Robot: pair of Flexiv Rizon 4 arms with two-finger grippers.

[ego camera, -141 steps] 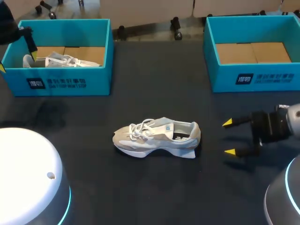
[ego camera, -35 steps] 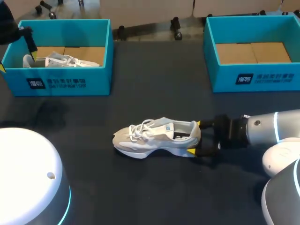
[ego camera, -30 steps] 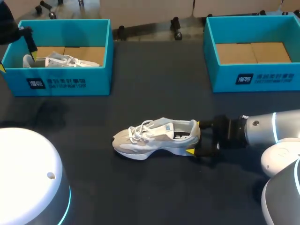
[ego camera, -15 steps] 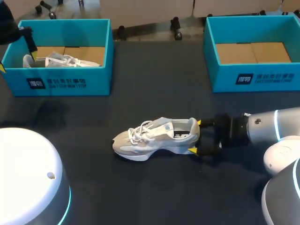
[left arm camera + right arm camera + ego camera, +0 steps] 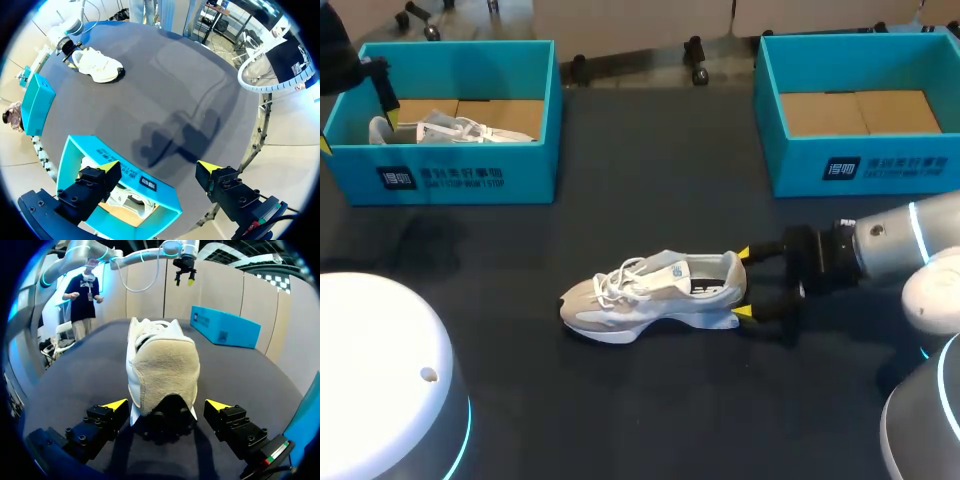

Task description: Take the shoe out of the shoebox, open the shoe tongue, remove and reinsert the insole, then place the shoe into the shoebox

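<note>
Since a few seconds earlier, the right arm had come in from the right edge of the dark surface (image 5: 650, 180) to the heel of the white and beige lace-up sneaker (image 5: 655, 295). The sneaker itself lay in nearly the same place, upright on its sole, toe pointing left. The right tool (image 5: 744, 284) stood open, one yellow-tipped finger on each side of the heel, gripping nothing (the right wrist view showed a gap at both fingers).

The left tool (image 5: 159, 166) hung open and empty above the teal cardboard shoebox on the left (image 5: 460, 180), which held a second white sneaker (image 5: 450, 128). The teal cardboard shoebox on the right (image 5: 860, 165) showed only its brown floor. Both boxes sat well apart from the sneaker.
</note>
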